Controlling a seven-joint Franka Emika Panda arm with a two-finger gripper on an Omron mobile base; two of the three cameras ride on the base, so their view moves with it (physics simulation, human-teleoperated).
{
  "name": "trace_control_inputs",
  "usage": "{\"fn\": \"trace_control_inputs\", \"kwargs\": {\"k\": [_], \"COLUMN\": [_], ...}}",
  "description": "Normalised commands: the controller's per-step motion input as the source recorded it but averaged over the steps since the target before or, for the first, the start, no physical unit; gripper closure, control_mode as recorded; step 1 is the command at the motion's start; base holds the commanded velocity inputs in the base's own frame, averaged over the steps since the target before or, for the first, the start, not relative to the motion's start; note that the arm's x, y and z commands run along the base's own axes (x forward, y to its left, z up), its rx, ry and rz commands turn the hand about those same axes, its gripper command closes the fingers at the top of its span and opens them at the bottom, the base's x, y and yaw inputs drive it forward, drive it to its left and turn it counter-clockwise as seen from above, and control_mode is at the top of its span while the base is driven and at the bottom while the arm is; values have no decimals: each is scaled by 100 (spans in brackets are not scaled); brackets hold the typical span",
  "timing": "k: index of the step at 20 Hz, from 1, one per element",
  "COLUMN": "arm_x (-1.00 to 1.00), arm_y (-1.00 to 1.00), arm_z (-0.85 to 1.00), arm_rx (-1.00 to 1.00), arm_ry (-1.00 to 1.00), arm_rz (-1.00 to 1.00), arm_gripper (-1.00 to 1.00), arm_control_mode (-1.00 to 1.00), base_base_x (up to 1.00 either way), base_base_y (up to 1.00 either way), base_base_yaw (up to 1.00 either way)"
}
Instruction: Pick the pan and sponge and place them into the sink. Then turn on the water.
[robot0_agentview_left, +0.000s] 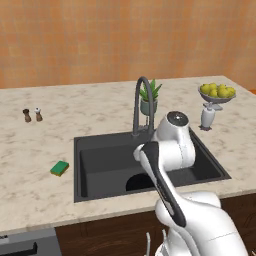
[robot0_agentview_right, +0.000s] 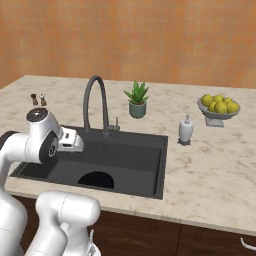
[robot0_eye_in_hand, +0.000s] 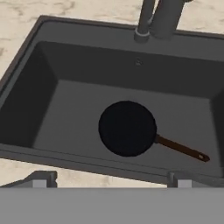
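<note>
White arm segments with dark joints stand closest to both base cameras, and they cover part of the sink (robot0_agentview_left: 100, 150) from each side. Behind them, in the left base view, only a black curved edge of the pan (robot0_agentview_left: 137, 182) is visible on the basin floor, and the right base view shows the same dark arc (robot0_agentview_right: 96, 180). The hand view looks straight down into the basin and gives the whole pan (robot0_eye_in_hand: 127, 128): a round, flat, matte black disc lying on the dark grey floor, with a thin brown handle. In that view the long axis of the pan goes from the disc toward the lower right, where the handle ends close to the near wall of the sink.

The gripper (robot0_eye_in_hand: 109, 179) hangs above the near rim of the sink, and its two small grey fingertips (robot0_eye_in_hand: 39, 180) stand far apart with nothing between them, so the tool is wide and empty.

The sponge (robot0_agentview_left: 59, 168) appears in the left base view. It is a small flat block with a bright green top and a yellowish side, resting on the marbled beige counter (robot0_agentview_left: 30, 150) to the left of the sink, apart from its rim.

At the back edge of the basin rises the tall dark arched tap (robot0_agentview_right: 95, 102). Farther back on the counter are a small potted plant (robot0_agentview_right: 137, 99), a white soap bottle (robot0_agentview_right: 186, 130), a grey bowl of lemons (robot0_agentview_right: 218, 106) and two little shakers (robot0_agentview_left: 32, 115).
</note>
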Motion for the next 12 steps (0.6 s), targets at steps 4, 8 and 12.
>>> {"fn": "trace_control_inputs", "kwargs": {"k": [4, 8, 12], "arm_x": [2, 1, 24], "arm_y": [97, 35, 81], "arm_z": [-10, -1, -2], "arm_rx": [-16, -8, -5], "arm_ry": [18, 13, 0], "arm_rz": [0, 0, -6], "arm_gripper": [-100, -100, -100], "arm_control_mode": [-100, -100, -100], "base_base_x": [0, 0, 0], "base_base_y": [0, 0, 0], "base_base_yaw": [0, 0, 0]}}
